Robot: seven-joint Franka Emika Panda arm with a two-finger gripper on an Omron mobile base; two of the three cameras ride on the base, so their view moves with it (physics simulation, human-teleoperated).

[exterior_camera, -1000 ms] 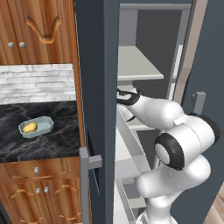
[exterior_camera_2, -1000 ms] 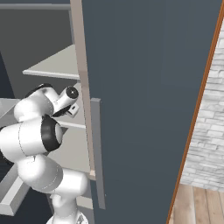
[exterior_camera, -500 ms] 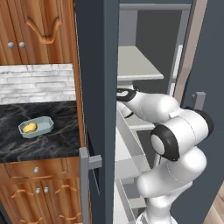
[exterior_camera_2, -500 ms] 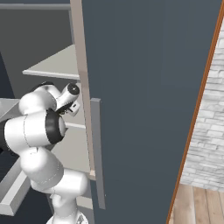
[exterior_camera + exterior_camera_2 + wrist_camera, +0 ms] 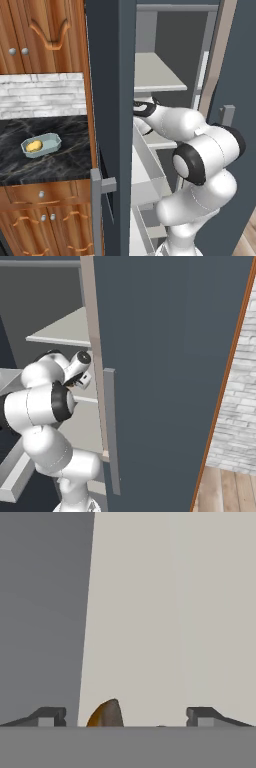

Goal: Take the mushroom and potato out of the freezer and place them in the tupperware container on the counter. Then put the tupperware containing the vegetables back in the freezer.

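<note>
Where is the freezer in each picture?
Left base view: the freezer stands in the middle, right of the counter.
Right base view: its big door takes the middle.
Hand view: its pale inside, behind the mushroom.
Shared landmark: the pale shelf.

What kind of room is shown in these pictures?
Probably a home kitchen: a tall open freezer with pale shelves, a black marble counter over wooden cabinets, and a small container holding a potato.
</note>
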